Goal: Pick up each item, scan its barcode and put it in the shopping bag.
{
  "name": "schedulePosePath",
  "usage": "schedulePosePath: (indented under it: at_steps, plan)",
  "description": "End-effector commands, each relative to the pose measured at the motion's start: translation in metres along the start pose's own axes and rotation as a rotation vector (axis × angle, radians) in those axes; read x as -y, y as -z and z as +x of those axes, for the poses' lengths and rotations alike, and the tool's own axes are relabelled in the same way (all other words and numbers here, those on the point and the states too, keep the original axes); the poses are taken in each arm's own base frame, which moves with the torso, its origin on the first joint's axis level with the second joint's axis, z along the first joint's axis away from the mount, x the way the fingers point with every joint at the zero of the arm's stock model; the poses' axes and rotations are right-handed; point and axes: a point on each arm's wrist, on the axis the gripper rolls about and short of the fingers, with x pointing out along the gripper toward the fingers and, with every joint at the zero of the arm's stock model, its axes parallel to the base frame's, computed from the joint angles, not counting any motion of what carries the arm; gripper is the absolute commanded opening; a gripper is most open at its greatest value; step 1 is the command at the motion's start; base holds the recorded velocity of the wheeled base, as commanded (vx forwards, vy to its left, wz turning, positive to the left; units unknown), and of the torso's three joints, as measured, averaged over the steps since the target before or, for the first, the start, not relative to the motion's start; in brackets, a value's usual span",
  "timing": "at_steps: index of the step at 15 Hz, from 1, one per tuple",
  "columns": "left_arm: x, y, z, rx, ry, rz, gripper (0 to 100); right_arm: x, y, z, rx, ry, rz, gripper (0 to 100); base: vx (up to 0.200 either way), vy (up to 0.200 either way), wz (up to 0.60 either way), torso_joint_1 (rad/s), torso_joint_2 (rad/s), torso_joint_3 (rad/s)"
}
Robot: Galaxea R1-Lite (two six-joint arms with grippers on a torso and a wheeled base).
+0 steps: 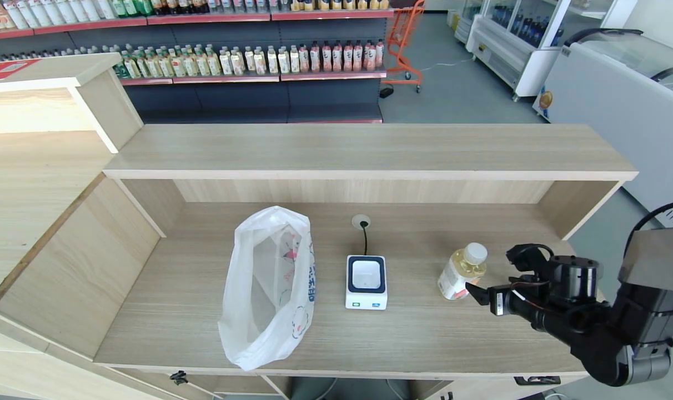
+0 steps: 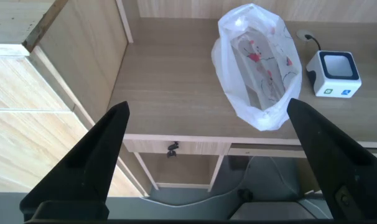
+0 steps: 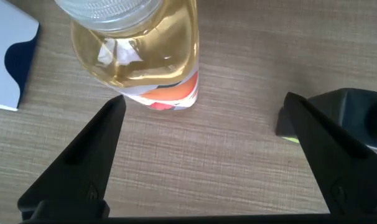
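your right gripper (image 3: pixel 204 104) is the nearer one, fingers spread wide and empty; the upright bottle (image 1: pixel 462 271) stands just left of their tips, not yet between them.

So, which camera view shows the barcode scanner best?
The head view: the scanner is whole, seen from above, with its cable. The left wrist view shows it closer, beside the shopping bag; the right wrist view catches one corner.

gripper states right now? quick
Left gripper: open, empty.
Right gripper: open, empty, close to the bottle but not gripping it.
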Motion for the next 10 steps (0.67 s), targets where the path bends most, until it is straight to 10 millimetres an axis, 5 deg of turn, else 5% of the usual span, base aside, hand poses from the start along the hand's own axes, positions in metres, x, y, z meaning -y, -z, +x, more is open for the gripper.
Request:
schedulePosePath:
  at_steps: [1,6,10]
  plan:
    - [0.000,0.000,0.000,-0.001,0.001,0.000,100,-0.012,0.016,0.031,-0.002,-0.040,-0.007,100,0.000,0.000,0.00,0.000,0.00,0.000]
    - [0.000,0.000,0.000,-0.001,0.001,0.000,100,-0.051,-0.002,0.068,0.118,-0.135,-0.027,100,0.000,0.000,0.00,0.000,0.00,0.000]
    - [0.000,0.000,0.000,0.000,0.000,0.000,100,-0.082,0.008,0.076,0.101,-0.144,0.036,100,0.000,0.000,0.00,0.000,0.00,0.000]
